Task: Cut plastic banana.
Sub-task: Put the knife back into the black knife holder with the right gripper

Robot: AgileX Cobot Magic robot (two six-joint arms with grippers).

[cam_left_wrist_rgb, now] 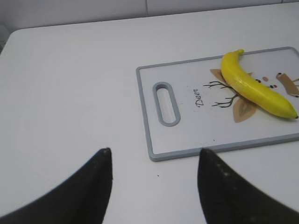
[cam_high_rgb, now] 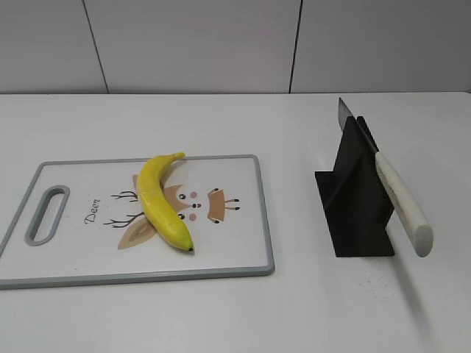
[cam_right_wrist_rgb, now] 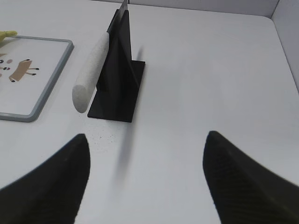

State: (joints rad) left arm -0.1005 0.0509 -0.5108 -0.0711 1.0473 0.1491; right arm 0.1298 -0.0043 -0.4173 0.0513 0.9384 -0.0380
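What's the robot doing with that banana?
Nothing yet. The plastic banana lies whole on the cutting board with the deer picture. The knife leans in its black stand to the right of the board. Both grippers are open and empty: the left gripper hangs near the board's handle end, and the right gripper faces the knife.

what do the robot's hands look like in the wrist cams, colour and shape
Only the fingertips show. The left hand has two matte black fingers, broad at the base and tapering to rounded tips, with a few pale specks on the right one. The right hand looks the same: two plain black tapered fingers. No cables, markings or arm links are visible in any view.
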